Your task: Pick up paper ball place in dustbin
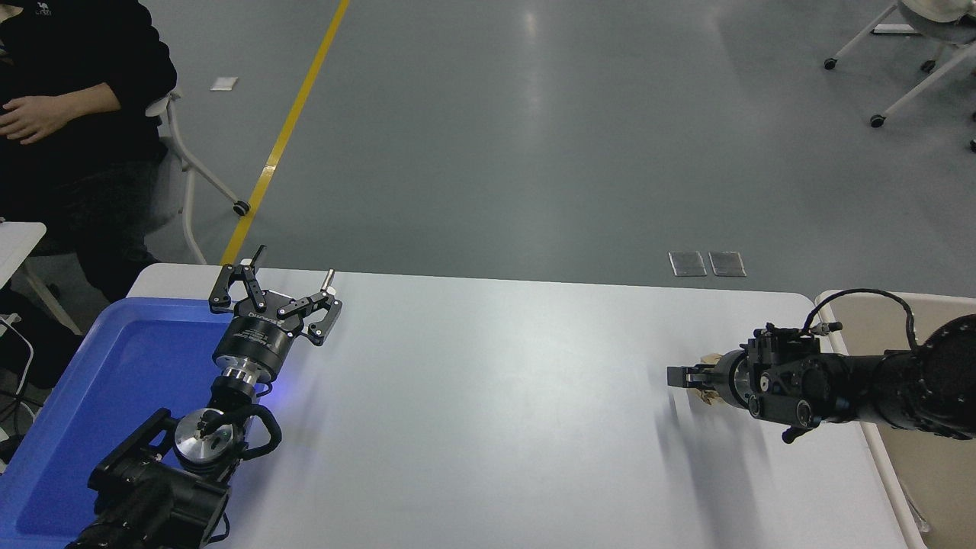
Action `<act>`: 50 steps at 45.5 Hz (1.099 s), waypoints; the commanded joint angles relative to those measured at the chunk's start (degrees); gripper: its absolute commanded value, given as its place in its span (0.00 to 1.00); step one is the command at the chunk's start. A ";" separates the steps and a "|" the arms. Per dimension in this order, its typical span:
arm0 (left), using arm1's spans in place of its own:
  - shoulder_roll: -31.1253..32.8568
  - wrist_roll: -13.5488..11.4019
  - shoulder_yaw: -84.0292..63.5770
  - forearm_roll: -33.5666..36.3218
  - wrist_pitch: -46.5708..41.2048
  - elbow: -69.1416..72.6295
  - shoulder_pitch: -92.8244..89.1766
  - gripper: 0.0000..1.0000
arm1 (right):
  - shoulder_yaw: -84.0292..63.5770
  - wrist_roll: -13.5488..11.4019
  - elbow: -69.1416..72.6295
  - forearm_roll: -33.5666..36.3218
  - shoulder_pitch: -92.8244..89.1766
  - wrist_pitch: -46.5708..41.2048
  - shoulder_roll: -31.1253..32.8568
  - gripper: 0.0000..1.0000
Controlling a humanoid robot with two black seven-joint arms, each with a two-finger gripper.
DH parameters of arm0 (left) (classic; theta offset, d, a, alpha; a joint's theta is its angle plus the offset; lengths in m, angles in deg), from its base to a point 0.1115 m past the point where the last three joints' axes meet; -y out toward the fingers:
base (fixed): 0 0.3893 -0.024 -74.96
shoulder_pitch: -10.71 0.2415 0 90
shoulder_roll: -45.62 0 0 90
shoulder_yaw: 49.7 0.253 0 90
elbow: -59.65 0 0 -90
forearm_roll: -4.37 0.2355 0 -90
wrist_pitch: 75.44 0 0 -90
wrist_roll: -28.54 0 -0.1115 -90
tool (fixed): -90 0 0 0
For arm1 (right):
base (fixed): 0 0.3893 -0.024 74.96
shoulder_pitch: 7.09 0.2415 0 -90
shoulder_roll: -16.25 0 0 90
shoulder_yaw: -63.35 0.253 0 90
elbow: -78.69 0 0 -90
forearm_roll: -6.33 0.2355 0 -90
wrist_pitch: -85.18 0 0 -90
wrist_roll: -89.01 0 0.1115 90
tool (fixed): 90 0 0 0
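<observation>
The right gripper (pixel 686 377) lies low over the white worktop (pixel 488 412), largely hiding the paper ball (pixel 712 396); whether its jaws are closed cannot be told. The dustbin (pixel 900 442) stands just beside. The left gripper (pixel 278 293) rests by the blue tray (pixel 114 358), jaws spread wide.

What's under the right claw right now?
Tan scraps of the paper ball peek out around the right claw, on the white table. The claw covers most of it, so grip is unclear.
</observation>
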 commanded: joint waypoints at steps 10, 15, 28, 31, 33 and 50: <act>0.00 0.06 0.07 0.00 0.00 0.00 0.00 0.99 | 1.27 0.12 1.08 0.32 1.76 -0.24 2.82 0.00; 0.00 -0.03 -0.02 0.00 0.00 0.00 0.00 0.99 | 3.37 0.12 3.80 0.32 4.56 -3.13 6.24 0.00; 0.00 0.06 -0.02 0.00 0.00 0.00 0.00 0.99 | 2.85 -0.06 23.21 -2.31 26.61 -18.42 21.71 0.00; 0.00 -0.03 0.07 0.00 0.00 0.00 0.00 0.99 | 1.63 -0.32 28.40 -4.15 33.38 -21.68 24.61 0.00; 0.00 -0.03 0.07 0.00 0.00 0.00 0.00 0.99 | 0.31 -0.41 31.04 -4.68 37.77 -23.87 25.93 0.00; 0.00 -0.03 0.07 0.00 0.00 0.00 0.00 0.99 | -9.36 -1.03 35.01 -4.95 64.24 -41.89 27.35 0.00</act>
